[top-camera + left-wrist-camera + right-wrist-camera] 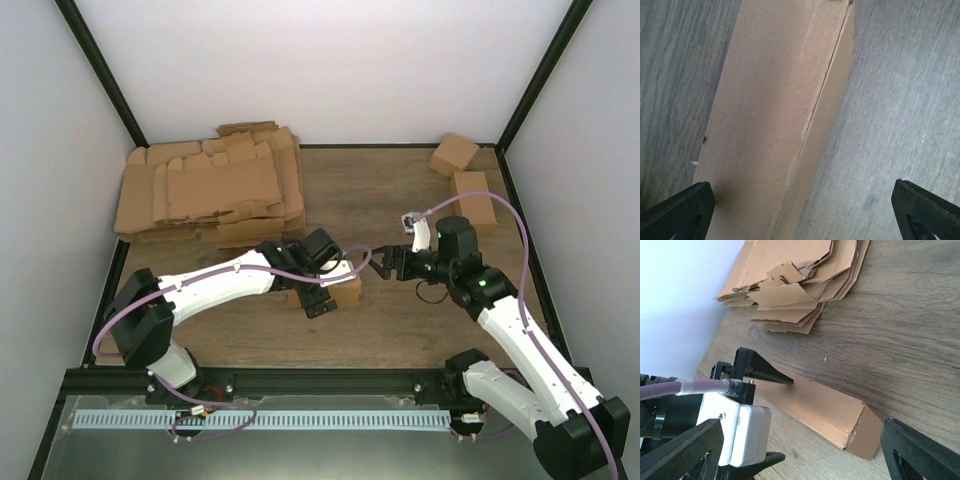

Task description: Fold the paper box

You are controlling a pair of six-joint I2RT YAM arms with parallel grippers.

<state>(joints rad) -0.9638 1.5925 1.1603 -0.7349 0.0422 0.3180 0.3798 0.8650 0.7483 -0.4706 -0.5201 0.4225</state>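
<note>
The paper box [346, 295] is a small closed oblong brown box lying on the wooden table near the middle. My left gripper [332, 284] is open and straddles its left part. In the left wrist view the box [770, 125] runs up between the fingers; the left finger [685, 210] sits at its edge and the right finger [925, 210] is over bare table. My right gripper [377, 262] is open and empty, just right of the box. In the right wrist view the box [830, 412] lies ahead of the gripper [802, 440], with a left-arm finger [771, 375] on its far edge.
A big pile of flat cardboard blanks [210, 190] lies at the back left and also shows in the right wrist view [800, 285]. Two folded boxes [453, 153] [473, 198] sit at the back right. White walls enclose the table.
</note>
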